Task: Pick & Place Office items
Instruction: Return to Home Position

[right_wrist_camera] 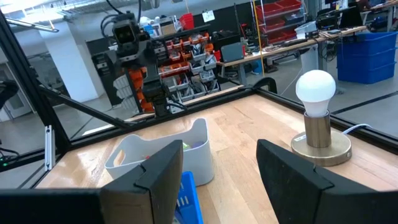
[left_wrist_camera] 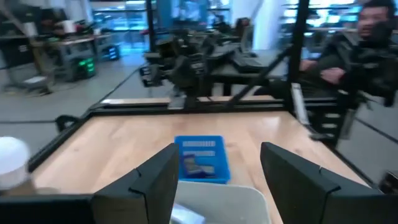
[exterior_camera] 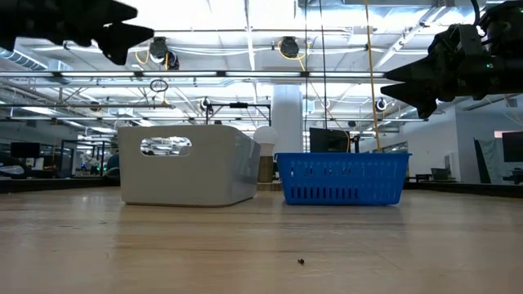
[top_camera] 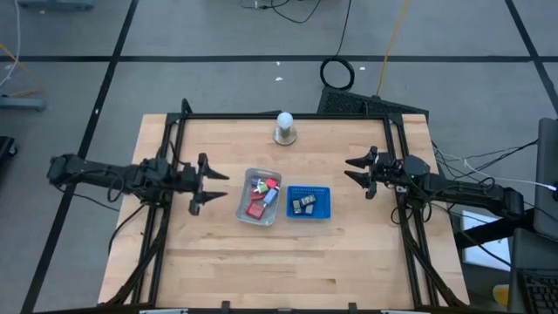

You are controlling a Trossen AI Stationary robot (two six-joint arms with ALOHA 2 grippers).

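Several tiny office items, red, blue and dark (top_camera: 261, 194), lie inside the light grey tray (top_camera: 247, 208) at the table's middle. A few more small items (top_camera: 303, 203) lie in the blue basket (top_camera: 309, 214) just right of it. My left gripper (top_camera: 214, 185) hovers open above the table, left of the tray, fingers pointing toward it. My right gripper (top_camera: 356, 168) hovers open to the right of the basket, pointing left. In the left wrist view the open gripper (left_wrist_camera: 217, 180) stands short of the tray, with the basket (left_wrist_camera: 202, 158) beyond. The right wrist view shows the tray (right_wrist_camera: 161, 155).
A white ball on a round base (top_camera: 285, 127) stands near the table's far edge, seen close in the right wrist view (right_wrist_camera: 318, 118). A dark frame (top_camera: 261, 116) borders the table. A person (left_wrist_camera: 367, 56) sits beyond the table's right side. Bare wood lies toward the near edge.
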